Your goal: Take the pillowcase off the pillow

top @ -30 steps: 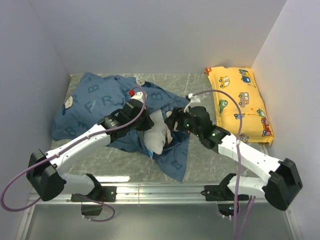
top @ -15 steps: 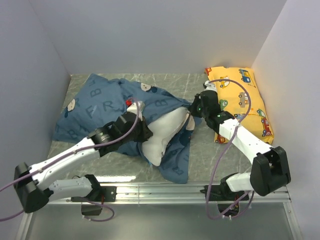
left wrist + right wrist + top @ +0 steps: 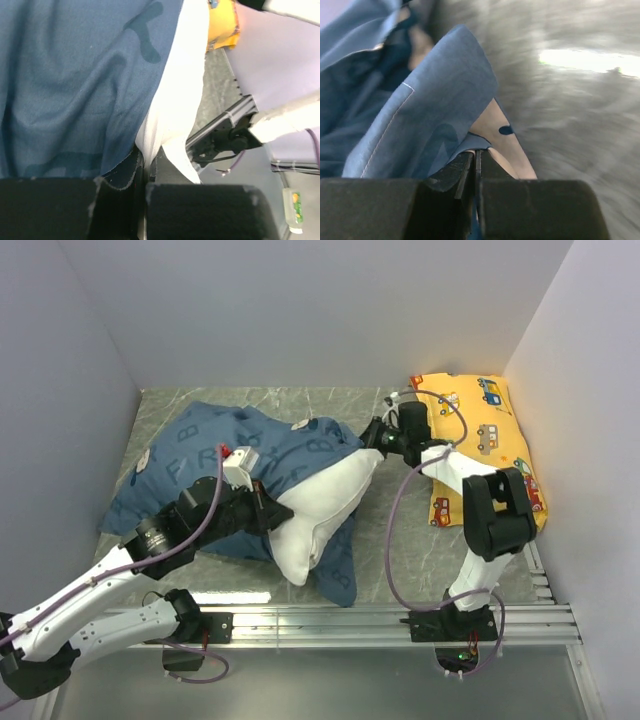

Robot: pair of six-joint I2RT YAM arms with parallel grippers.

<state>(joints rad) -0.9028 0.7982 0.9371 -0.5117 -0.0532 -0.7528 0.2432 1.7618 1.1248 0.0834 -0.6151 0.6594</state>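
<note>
— How far along with the large dark blue fabric pillowcase (image 3: pixel 205 455), printed with faint letters and cream bear faces?

— Partway, by the look of it. Bunched over the left half of the grey marble-patterned table (image 3: pixel 340 400), with its top layer drawn back off one long side of the large plain white plump pillow (image 3: pixel 325 505).

— And underneath?

— A blue flap spread beneath the bared white part, reaching toward the near edge. So not free yet. Judging by the bulk, much of the pillow is tucked inside on the left, out of sight.

— Grips?

— Left gripper (image 3: pixel 145 172) at the mouth of the case, with jaws pressed together on the white pillow's cover. Blue fabric close to the same gap; hard to say whether caught too. Right gripper (image 3: pixel 476 160) up by the far right corner of the pillow, with jaws pinching a fold of pillowcase that bears a cream patch and a dark dot.

— Left to do?

— Probably sliding the hidden part out, or drawing the case off leftward, until blue and white lie well apart. Worth minding the smaller yellow vehicle-print cushion (image 3: pixel 490 435) near the right gripper, over by the right wall.
</note>
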